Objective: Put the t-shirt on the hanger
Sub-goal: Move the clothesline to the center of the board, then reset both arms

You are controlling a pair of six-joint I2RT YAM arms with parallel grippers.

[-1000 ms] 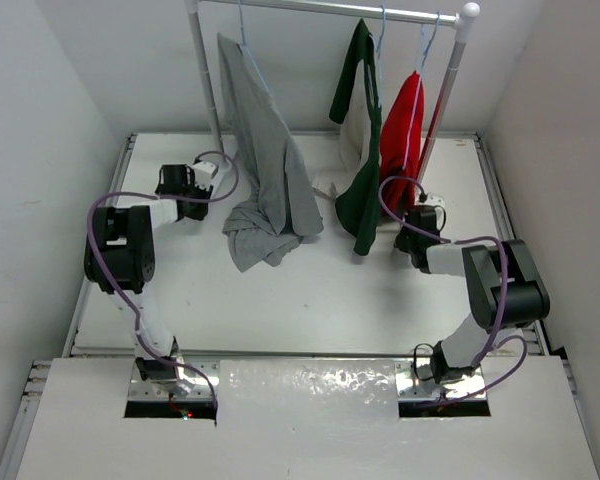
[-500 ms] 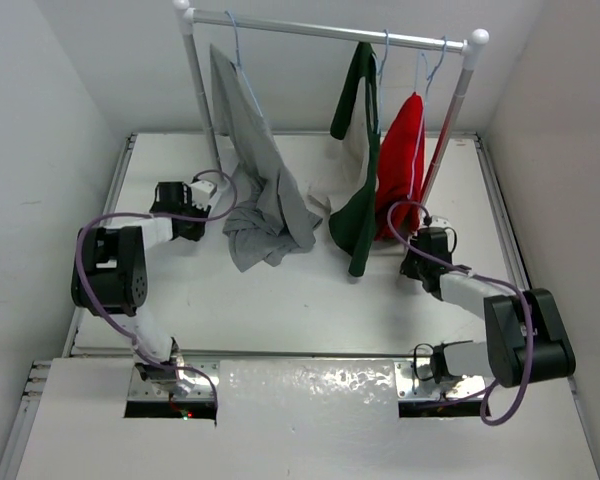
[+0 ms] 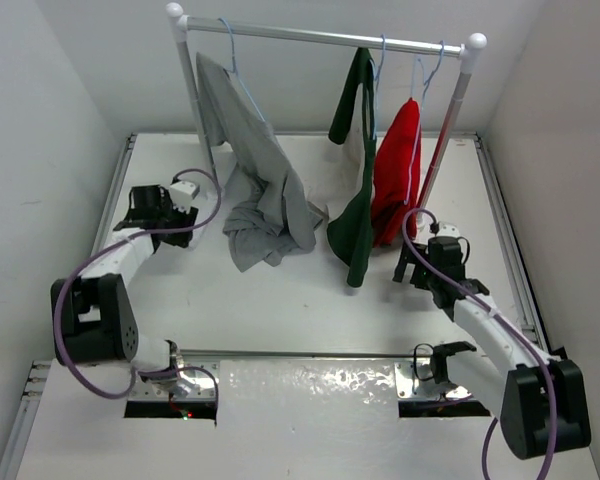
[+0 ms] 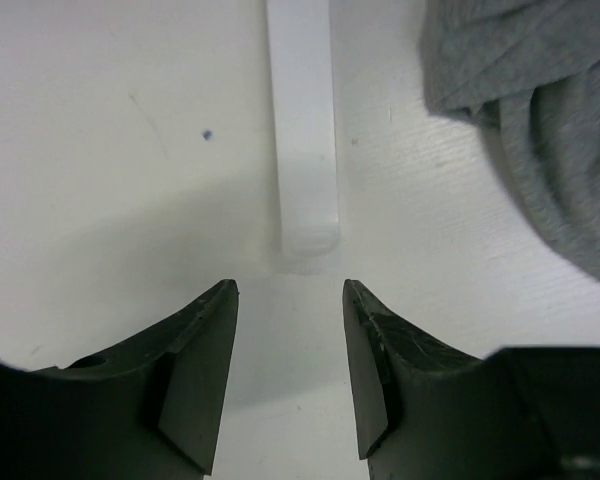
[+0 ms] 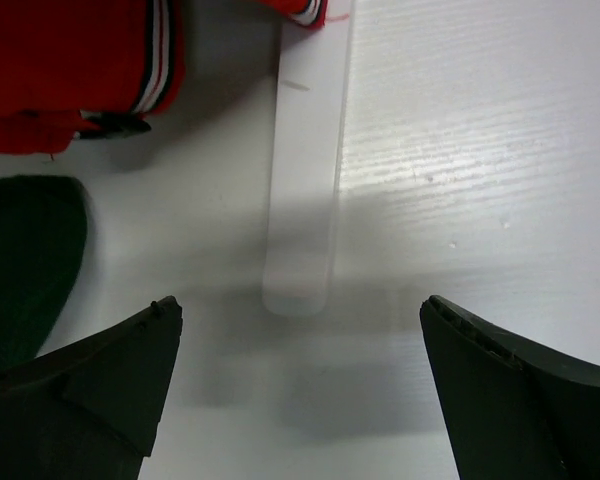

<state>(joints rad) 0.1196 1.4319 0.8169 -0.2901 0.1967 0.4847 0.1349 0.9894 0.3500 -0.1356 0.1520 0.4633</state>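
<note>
The t-shirt (image 3: 356, 205), dark green with a white panel, hangs from the hanger (image 3: 381, 52), whose pale-blue hook is over the rack rail. Its green hem (image 5: 20, 260) shows at the left of the right wrist view. My right gripper (image 3: 420, 258) is low over the table, to the right of the shirt. It stands wide open (image 5: 300, 305) with nothing between its fingers. My left gripper (image 3: 158, 208) is left of the rack, apart from the shirt, and is partly open (image 4: 290, 290) and empty.
A grey garment (image 3: 260, 190) hangs at the rail's left and pools on the table, also seen from the left wrist (image 4: 540, 120). A red garment (image 3: 398, 170) hangs beside the shirt. White rack feet lie just ahead of each gripper (image 4: 302, 130) (image 5: 305, 200).
Both grippers have opened, the right one wide, and both arms have drawn back toward the near side. The rack's top has shifted toward the near side and the garments have swung with it.
</note>
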